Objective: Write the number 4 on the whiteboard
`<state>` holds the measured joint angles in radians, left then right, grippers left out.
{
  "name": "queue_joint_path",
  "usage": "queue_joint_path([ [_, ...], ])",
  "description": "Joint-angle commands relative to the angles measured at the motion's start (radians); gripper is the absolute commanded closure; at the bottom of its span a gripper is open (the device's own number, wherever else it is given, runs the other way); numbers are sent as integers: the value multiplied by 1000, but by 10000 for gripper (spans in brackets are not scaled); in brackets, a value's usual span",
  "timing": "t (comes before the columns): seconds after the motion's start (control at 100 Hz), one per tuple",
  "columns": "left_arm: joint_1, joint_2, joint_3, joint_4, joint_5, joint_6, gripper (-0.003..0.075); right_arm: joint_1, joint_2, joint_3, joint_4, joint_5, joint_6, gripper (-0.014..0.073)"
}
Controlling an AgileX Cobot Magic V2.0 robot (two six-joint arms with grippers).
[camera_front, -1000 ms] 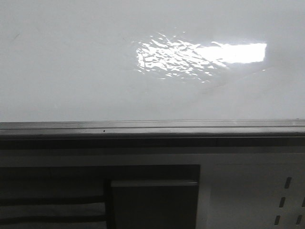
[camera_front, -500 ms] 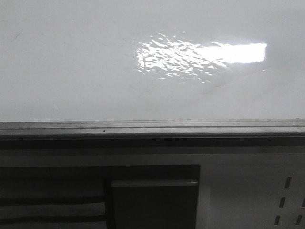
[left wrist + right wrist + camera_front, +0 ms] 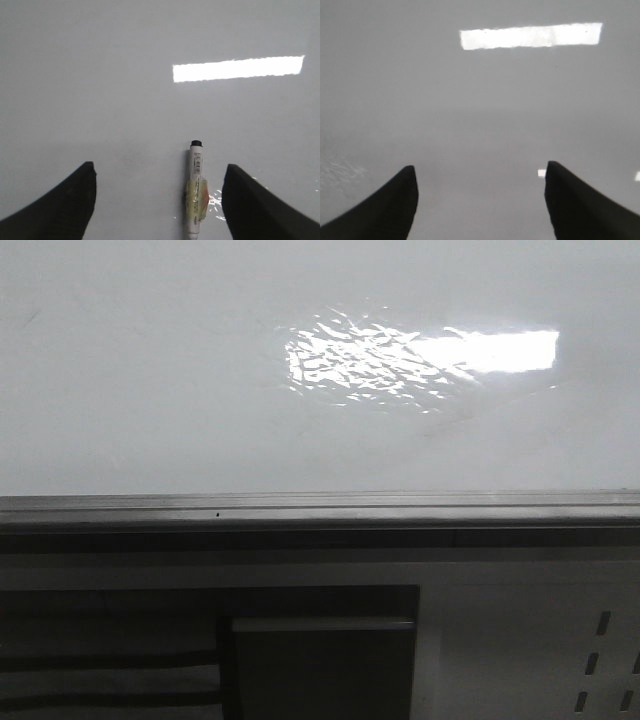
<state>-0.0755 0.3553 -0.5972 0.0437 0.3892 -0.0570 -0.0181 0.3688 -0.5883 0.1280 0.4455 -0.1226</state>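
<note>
The whiteboard fills the upper half of the front view, glossy white with a wrinkled glare and a grey metal frame edge. No number 4 shows on it. In the left wrist view my left gripper is open over the board. A white marker with a black tip and a yellowish tape wrap lies flat between the fingers, nearer one of them and touching neither. In the right wrist view my right gripper is open and empty over bare board. Neither gripper shows in the front view.
Below the frame edge in the front view stands a white cabinet with a dark panel and small slots at the right. Bright light reflections lie on the board in all views.
</note>
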Motion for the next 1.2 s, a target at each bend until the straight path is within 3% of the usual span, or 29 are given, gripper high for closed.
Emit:
queue_joint_path([
  [0.0,4,48,-22,-10,-72,1,230,-6,17,-35,-4,-83,0,114],
  [0.1,-1,109,-22,-13,-72,69,223,-6,17,-35,-4,-83,0,114],
  [0.41,-138,404,-22,18,-72,74,228,-6,17,-35,-4,-83,0,114],
  [0.64,-139,609,-78,16,-77,74,228,-6,17,-35,-4,-60,0,114],
  [1.0,-139,766,-121,16,-114,74,232,-6,17,-35,-4,-54,0,114],
  [1.19,-139,790,-121,16,-132,74,359,-6,17,-35,-4,-54,0,114],
])
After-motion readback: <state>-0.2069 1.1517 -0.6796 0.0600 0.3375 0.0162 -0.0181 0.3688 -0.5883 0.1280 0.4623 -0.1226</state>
